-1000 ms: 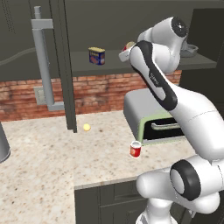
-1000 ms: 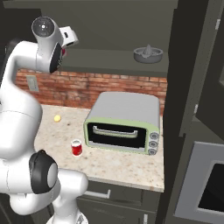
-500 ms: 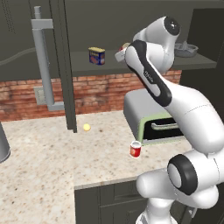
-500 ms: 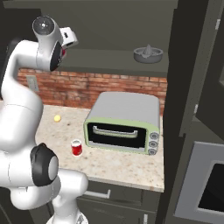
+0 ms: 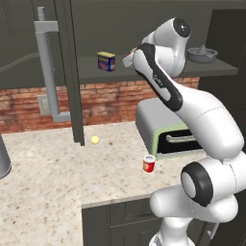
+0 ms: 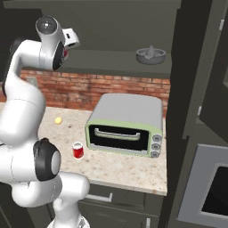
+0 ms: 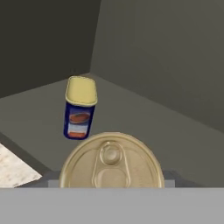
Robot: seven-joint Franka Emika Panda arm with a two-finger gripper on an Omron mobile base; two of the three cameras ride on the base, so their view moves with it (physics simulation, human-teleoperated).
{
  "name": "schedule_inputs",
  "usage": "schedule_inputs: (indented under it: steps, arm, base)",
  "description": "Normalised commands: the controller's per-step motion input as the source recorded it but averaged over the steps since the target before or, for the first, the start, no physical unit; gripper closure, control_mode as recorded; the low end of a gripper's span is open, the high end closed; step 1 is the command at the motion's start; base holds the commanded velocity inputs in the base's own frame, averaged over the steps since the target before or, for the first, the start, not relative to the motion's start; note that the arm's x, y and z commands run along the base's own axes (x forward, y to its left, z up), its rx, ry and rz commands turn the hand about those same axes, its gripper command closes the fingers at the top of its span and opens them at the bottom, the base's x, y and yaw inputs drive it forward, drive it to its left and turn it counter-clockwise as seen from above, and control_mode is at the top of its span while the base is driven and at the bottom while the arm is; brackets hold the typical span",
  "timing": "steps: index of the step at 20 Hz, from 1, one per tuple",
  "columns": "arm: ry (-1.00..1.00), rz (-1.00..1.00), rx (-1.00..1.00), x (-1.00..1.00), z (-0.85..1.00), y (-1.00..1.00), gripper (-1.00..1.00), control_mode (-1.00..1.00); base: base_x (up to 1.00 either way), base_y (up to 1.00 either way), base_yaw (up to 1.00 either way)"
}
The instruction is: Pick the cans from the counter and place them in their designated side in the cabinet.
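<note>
My gripper (image 5: 129, 58) is up at the cabinet shelf (image 5: 91, 73), shut on a can (image 7: 111, 165). In the hand view that can's gold pull-tab lid sits low and centred between my fingers, above the grey shelf floor (image 7: 170, 131). From the right base view the gripper (image 6: 67, 43) shows at the shelf's left part, with a sliver of the can's dark red band (image 6: 66, 53) under it. The bright red can (image 5: 149, 164) (image 6: 78, 150) stands upright on the beige counter (image 5: 48, 187), in front of the oven's left corner.
A blue-and-yellow tin (image 5: 106, 61) (image 7: 80, 108) stands on the shelf just left of my gripper. A grey juicer bowl (image 5: 202, 54) sits at the shelf's right end. A toaster oven (image 6: 124, 124) and a small yellow ball (image 5: 95, 140) are on the counter. The open cabinet door has a tall bar handle (image 5: 48, 72).
The arm's upper joints have shifted slightly left and up, carrying the held can a little further over the shelf. The red can on the counter has not moved.
</note>
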Motion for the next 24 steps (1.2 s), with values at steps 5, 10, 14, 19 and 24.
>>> schedule_inputs:
  steps: [5, 10, 14, 19, 24]
  arm:
    - [0.04, 0.0, 0.0, 0.21, -0.08, 0.02, 1.0, -1.0]
    - [0.03, 0.0, 0.0, 0.18, -0.06, 0.06, 1.0, -1.0]
    - [0.03, 0.0, 0.0, 0.17, -0.07, 0.1, 1.0, -1.0]
    - [0.01, 0.0, 0.0, 0.17, -0.06, 0.1, 1.0, -1.0]
    - [0.0, 0.0, 0.0, 0.21, -0.05, 0.1, 1.0, -1.0]
  base:
    - [0.0, 0.0, 0.0]
    - [0.0, 0.0, 0.0]
    - [0.0, 0.0, 0.0]
    - [0.0, 0.0, 0.0]
    - [0.0, 0.0, 0.0]
